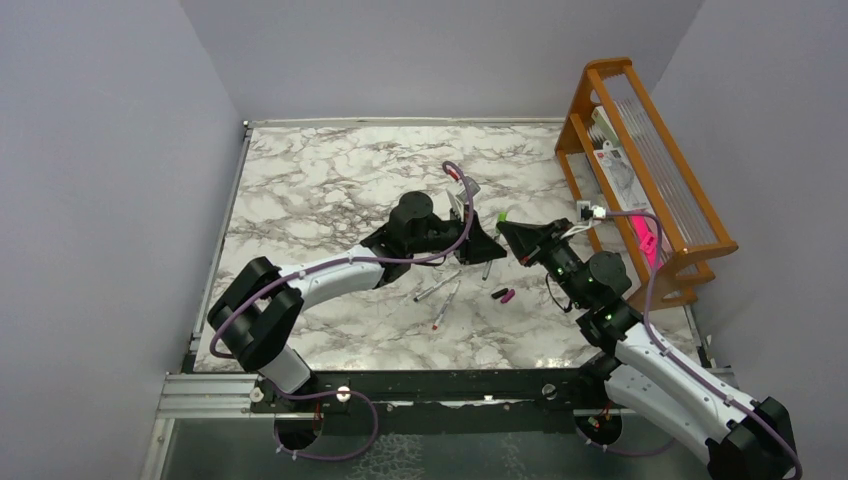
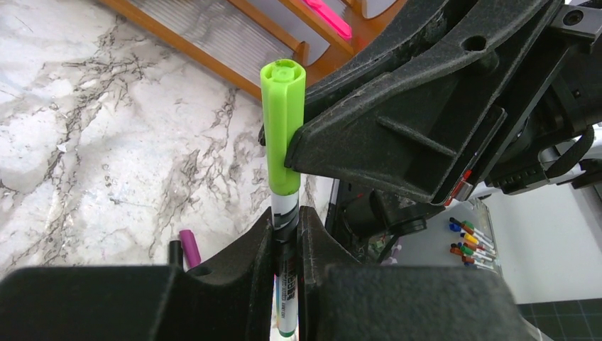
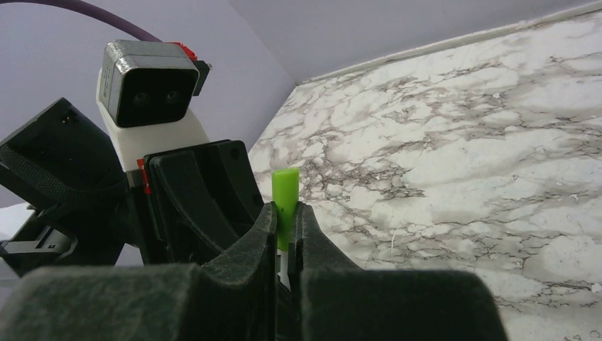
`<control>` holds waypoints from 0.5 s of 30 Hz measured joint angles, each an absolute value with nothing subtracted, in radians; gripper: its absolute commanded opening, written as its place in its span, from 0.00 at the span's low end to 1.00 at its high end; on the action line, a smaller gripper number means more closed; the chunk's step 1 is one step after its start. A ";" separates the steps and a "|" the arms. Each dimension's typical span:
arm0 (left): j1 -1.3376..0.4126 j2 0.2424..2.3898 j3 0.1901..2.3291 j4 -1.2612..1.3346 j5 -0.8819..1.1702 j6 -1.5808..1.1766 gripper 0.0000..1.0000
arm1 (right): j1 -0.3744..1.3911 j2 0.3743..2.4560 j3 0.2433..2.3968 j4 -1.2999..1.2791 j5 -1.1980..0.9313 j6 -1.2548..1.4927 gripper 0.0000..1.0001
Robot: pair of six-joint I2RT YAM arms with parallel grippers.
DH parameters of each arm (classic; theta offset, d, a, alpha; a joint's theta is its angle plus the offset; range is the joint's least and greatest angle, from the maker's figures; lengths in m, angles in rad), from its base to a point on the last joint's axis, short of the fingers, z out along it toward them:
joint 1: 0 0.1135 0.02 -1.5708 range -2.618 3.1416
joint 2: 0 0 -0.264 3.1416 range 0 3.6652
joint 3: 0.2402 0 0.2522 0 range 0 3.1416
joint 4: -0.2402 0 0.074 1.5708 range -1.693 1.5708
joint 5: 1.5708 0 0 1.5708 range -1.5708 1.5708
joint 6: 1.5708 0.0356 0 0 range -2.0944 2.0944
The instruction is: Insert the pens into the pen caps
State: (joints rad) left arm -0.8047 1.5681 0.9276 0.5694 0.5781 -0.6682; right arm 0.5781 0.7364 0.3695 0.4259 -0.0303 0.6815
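My left gripper (image 2: 286, 217) is shut on a silvery-grey pen (image 2: 287, 284) and holds it above the table. The green cap (image 2: 284, 128) sits over the pen's top end. My right gripper (image 3: 286, 213) is shut on that green cap (image 3: 285, 199) from the other side. In the top view the left gripper (image 1: 487, 243) and the right gripper (image 1: 512, 238) meet tip to tip at the green cap (image 1: 503, 215). Two more pens (image 1: 437, 290) lie on the marble below. The black cap (image 1: 497, 293) and the magenta cap (image 1: 508, 296) lie beside them, and the magenta cap also shows in the left wrist view (image 2: 189, 247).
An orange wooden rack (image 1: 640, 170) stands at the right edge of the table, with a flat pink tool (image 1: 645, 240) in it. Grey walls close the table at the back and both sides.
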 measured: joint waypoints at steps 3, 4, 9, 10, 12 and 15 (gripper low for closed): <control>-0.805 1.571 0.939 0.551 0.588 -0.669 0.00 | 0.576 0.732 0.364 0.432 -0.031 0.676 0.01; -0.805 1.571 0.939 0.550 0.590 -0.669 0.00 | 0.576 0.732 0.361 0.434 -0.032 0.676 0.01; -0.801 1.571 0.939 0.551 0.607 -0.663 0.00 | 0.576 0.730 0.363 0.436 -0.038 0.679 0.05; -0.799 1.571 0.938 0.552 0.614 -0.660 0.00 | 0.576 0.730 0.368 0.431 -0.040 0.680 0.07; -0.795 1.569 0.925 0.570 0.625 -0.650 0.00 | 0.577 0.728 0.377 0.419 -0.048 0.682 0.12; -0.786 1.551 0.882 0.603 0.635 -0.625 0.00 | 0.579 0.728 0.394 0.382 -0.074 0.688 0.13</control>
State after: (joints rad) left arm -0.7864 1.5513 0.8818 0.6029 0.6353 -0.6254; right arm 0.5789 0.7280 0.3939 0.3817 -0.0742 0.6876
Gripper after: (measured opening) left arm 0.143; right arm 0.123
